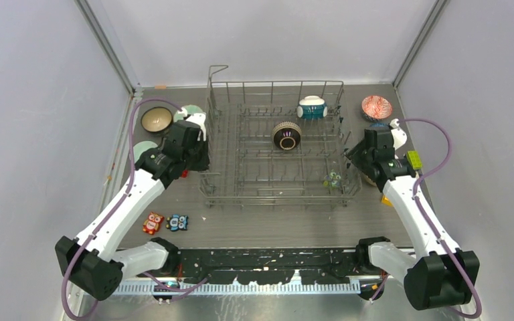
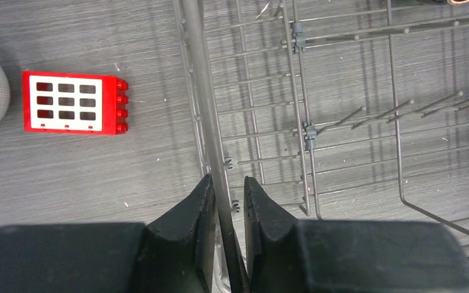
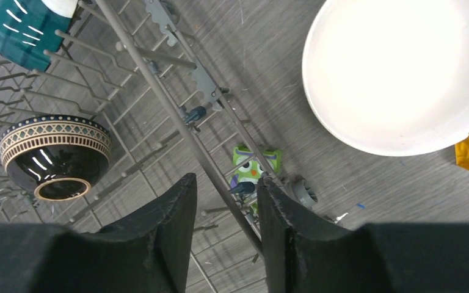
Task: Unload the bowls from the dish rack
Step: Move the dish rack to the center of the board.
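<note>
The left gripper [image 2: 227, 183] pinches the left rim of the dish rack [image 1: 274, 83], the right gripper [image 3: 223, 183] straddles its right rim half open and empty, likely steadying it before lifting the central dark brown bowl [image 1: 286, 136] or far teal-and-white bowl [image 1: 312, 107].

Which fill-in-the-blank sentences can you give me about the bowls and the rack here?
1. The dish rack holds exactly ___ bowls.
2. The teal-and-white bowl stands at the rack's ___ wall, behind the dark brown bowl.
3. The left gripper straddles the rack's ___ rim wire.
4. In the left wrist view, the block beside the rack is ___.
Missing words: two, far, left, red.
</note>
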### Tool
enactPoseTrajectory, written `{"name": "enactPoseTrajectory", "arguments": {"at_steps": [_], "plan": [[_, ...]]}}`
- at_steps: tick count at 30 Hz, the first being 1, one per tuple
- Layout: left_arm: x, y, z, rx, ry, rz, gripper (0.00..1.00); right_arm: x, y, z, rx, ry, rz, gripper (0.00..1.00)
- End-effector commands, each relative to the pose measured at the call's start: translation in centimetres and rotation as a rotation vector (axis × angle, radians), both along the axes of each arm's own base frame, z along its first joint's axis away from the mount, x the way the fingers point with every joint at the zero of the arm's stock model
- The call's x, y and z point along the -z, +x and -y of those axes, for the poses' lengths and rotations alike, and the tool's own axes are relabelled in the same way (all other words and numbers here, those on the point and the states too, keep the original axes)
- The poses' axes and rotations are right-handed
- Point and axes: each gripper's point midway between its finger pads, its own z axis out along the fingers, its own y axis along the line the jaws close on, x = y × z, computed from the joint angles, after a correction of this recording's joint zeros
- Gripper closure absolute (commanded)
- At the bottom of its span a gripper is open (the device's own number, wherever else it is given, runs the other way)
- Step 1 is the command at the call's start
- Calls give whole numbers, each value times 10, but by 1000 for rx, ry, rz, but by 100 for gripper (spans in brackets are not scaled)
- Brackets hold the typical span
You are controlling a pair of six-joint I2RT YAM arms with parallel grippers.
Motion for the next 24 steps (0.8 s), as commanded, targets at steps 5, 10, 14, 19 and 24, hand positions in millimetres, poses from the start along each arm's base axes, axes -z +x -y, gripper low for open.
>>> {"name": "enactPoseTrajectory", "arguments": {"at_steps": [5, 10, 14, 19, 24], "plan": [[-3, -44, 26, 141, -90, -55, 89, -4, -30, -14, -92, 32, -25, 68], [1, -61, 24, 144, -114, -77, 92, -5, -47, -19, -121, 49, -34, 71], [1, -75, 19, 139, -113, -90, 94, -6, -61, -24, -153, 60, -49, 72], [5, -93, 11, 123, -121, -109, 95, 2, -81, -30, -183, 74, -82, 72], [11, -107, 9, 113, -147, -141, 94, 6, -98, -30, -189, 82, -94, 71]]}}
